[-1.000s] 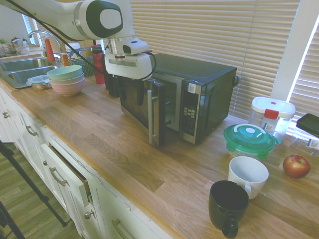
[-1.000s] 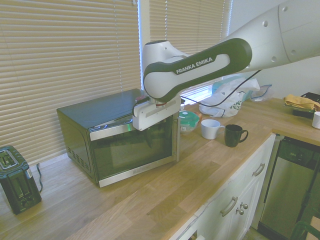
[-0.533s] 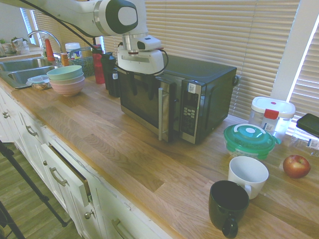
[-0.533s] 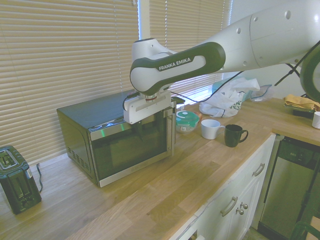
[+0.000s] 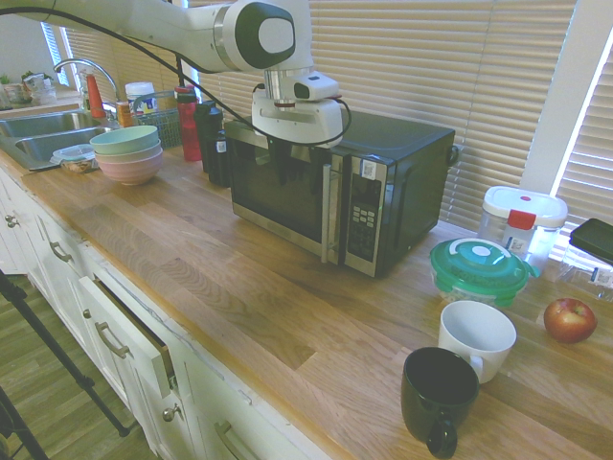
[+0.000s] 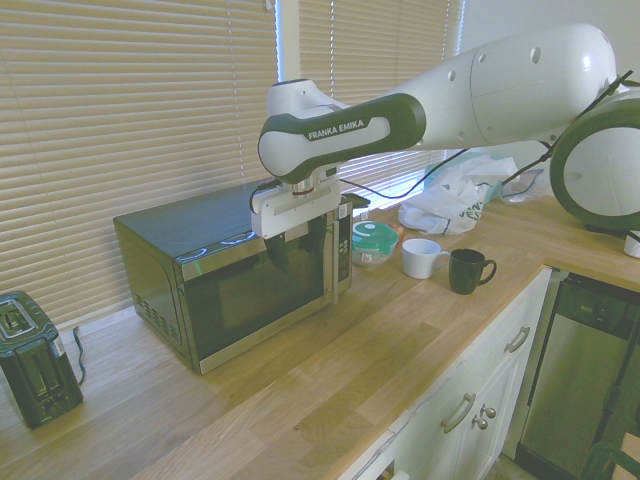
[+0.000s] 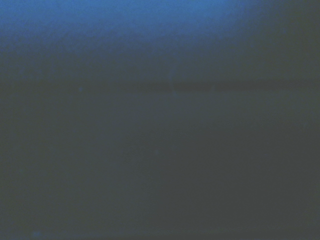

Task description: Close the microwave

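Gripper (image 6: pixel 296 248), fingers spread and empty, hangs at the door of the microwave (image 6: pixel 230 290), which stands along the counter's (image 6: pixel 290 385) blind-side edge. The heavy body should stay put; the stiff, slick door probably wants a flat push beside its handle (image 6: pixel 336 262), no grasp.

2 mugs, white (image 5: pixel 475 337) and black (image 5: pixel 436 395), obstruct the counter (image 5: pixel 259 316); wood before the microwave (image 5: pixel 278 196) lies open.
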You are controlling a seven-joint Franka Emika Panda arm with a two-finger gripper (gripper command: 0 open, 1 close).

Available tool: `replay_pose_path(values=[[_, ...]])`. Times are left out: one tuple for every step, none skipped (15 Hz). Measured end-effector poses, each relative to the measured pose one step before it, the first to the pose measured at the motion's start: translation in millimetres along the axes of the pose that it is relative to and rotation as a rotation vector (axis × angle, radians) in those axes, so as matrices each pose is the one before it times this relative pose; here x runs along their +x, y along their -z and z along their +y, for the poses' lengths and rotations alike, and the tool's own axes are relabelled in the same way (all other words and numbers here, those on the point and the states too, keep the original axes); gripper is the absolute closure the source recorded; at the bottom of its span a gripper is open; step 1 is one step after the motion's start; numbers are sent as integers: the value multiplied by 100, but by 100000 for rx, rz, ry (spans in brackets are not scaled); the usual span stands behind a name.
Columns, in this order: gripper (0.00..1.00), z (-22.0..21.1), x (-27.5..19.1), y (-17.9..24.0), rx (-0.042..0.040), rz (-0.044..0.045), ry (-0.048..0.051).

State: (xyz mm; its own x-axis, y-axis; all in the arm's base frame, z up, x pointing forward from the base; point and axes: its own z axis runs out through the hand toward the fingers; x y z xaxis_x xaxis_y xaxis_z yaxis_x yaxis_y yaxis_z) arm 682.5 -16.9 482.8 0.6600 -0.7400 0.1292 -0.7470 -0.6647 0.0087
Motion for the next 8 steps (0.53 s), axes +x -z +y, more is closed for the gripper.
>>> replay_pose_path(values=[[0, -139, 475, -76, 364, 543, 1010], [0, 11, 176, -45, -98, -814, 1005], [0, 35, 89, 42, -78, -534, -49], [0, 5, 31, -10, -92, -160, 117], [0, -27, 34, -24, 61, -44, -18], [0, -1, -25, 7, -89, -64, 53], [0, -39, -29, -8, 66, 62, 66], [0, -1, -51, 32, 56, 70, 67]])
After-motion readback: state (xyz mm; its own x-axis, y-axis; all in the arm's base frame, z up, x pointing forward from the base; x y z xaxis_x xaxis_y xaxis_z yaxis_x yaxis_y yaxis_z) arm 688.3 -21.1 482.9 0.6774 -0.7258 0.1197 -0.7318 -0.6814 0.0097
